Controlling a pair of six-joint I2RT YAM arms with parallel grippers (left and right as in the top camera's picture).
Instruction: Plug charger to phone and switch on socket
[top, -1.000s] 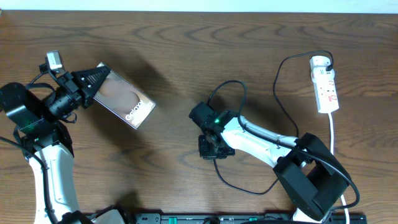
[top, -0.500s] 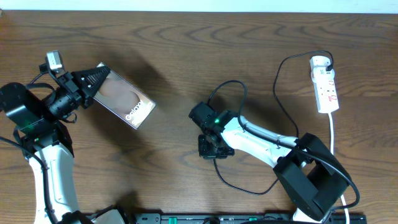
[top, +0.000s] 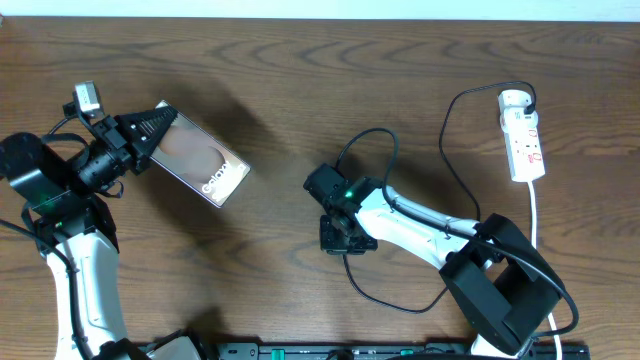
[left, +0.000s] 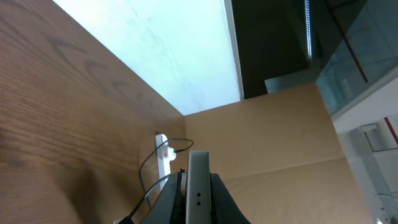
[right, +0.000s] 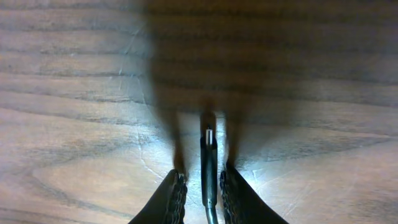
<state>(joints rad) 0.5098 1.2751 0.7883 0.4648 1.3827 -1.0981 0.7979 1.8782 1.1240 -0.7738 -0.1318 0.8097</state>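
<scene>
Well apart from phone (top: 200, 165), charger (right: 209, 165)

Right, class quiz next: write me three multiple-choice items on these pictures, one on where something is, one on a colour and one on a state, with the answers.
1. Seen from overhead, where on the wooden table does the narrow white power strip lie?
A) on the right side, near the far edge
B) in the centre
C) beside the left arm

2. What colour is the thin charger cable whose plug tip sits in the right gripper?
A) white
B) black
C) red

3. How is the flat smartphone held?
A) lying untouched on the table
B) tucked under the power strip
C) clamped in the left gripper

Answers:
1 A, the overhead view shows it at the right by the far edge.
2 B, the right wrist view shows a black plug and cable.
3 C, the left fingers close on one end of it.
</scene>
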